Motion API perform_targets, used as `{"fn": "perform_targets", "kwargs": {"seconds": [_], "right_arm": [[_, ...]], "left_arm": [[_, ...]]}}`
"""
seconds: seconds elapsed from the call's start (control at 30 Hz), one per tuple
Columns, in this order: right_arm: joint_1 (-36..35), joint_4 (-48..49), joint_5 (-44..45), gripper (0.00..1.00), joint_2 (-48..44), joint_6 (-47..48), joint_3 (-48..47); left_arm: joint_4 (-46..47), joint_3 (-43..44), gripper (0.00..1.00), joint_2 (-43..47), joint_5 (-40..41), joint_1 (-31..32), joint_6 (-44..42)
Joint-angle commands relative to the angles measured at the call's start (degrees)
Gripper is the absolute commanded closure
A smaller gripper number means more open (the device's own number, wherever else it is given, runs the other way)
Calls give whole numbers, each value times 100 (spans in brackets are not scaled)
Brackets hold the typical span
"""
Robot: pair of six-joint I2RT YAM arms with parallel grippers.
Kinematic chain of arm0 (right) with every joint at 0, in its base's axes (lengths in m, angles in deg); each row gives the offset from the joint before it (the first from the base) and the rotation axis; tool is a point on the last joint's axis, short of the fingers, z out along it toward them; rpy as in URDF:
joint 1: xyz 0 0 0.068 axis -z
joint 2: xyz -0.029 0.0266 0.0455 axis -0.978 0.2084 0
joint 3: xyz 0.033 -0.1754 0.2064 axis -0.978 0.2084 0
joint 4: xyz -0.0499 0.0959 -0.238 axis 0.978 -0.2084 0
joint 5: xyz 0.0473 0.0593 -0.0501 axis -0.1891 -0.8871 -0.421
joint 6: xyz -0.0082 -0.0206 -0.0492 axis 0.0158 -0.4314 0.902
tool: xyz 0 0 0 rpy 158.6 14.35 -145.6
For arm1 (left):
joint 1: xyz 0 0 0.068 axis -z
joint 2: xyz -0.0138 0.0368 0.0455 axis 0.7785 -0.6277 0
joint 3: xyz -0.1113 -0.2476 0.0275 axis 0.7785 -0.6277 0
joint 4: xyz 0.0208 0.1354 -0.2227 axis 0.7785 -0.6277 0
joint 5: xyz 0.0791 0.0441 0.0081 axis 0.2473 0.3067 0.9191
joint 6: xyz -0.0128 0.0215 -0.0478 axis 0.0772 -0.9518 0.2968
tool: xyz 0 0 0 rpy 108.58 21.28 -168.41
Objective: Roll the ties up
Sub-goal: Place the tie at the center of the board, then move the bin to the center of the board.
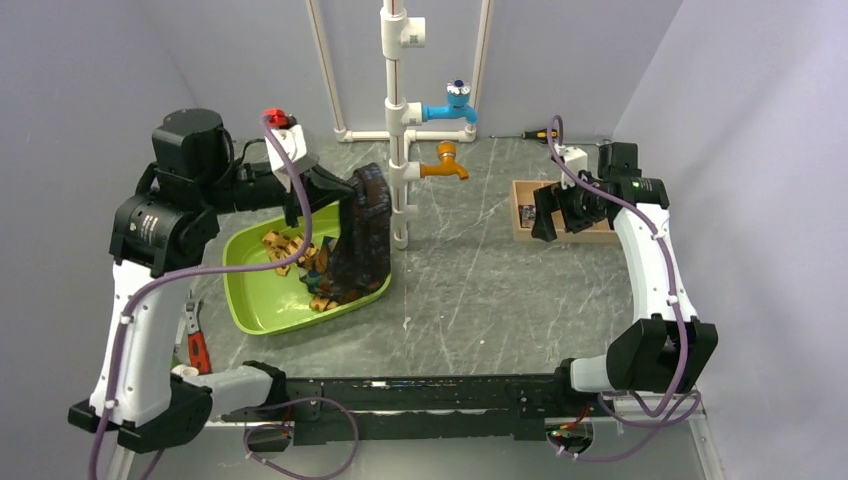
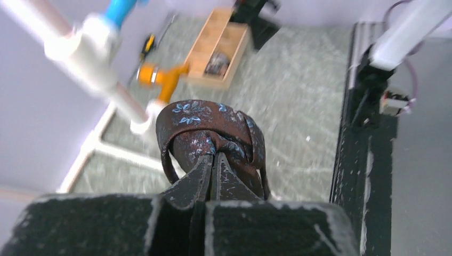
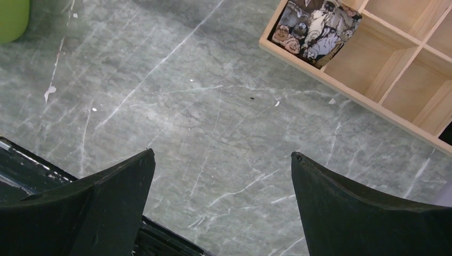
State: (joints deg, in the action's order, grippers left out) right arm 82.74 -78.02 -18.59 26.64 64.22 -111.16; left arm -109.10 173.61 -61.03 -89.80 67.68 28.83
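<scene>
- Two arms are over the grey marble counter (image 1: 480, 290), and only the left one has anything in hand.
- The left pincer (image 2: 213, 157) is clenched tight on a dark brown tie (image 2: 202, 120) with little pale blue flowers. In the wrist view the fabric loops over and around the fingertips.
- From the top view that same tie (image 1: 362, 230) is lifted up and hangs down in a long dark drape. Its lower end reaches into the lime green tray (image 1: 250, 300).
- A few tan-orange ties (image 1: 285, 250) lie crumpled in the tray, partly under the hanging one.
- The tray sits on the left half of the counter, just beside the white pipe stand (image 1: 397, 120) with its blue tap (image 1: 452, 105) and orange tap (image 1: 445, 168).
- The right pincer (image 3: 221, 154) is released, jaws spread wide with nothing between them. It hovers over bare counter, just beside the wooden divided box (image 3: 373, 69).
- One rolled tie (image 3: 317, 26), printed in black, white and pink, sits in a corner compartment of that box. The other compartments I can see have nothing in them, except one with something black in it.
- A yellow-handled screwdriver (image 1: 535, 133) lies by the back wall, and red-handled pliers (image 1: 197, 345) lie near the left arm's base.
</scene>
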Motion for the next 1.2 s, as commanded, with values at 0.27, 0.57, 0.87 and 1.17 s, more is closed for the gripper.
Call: {"fn": "perform_targets", "kwargs": {"seconds": [0.27,0.57,0.87,1.17], "right_arm": [[223,12,-76,0,72,-691,-318],[261,35,98,0,-125,-520,24],[233,-126,161,0,-110,-68,436],[-72,-284,432,0,61,106,565]], "left_arm": [[1590,2009,100,-1713,42,2045,886],[70,-409,26,-952,1312,1955,-1215],[-451,-4417,31,353,2296,1930,-2553],[268,-6017,34,240,3159,1513,-3002]]}}
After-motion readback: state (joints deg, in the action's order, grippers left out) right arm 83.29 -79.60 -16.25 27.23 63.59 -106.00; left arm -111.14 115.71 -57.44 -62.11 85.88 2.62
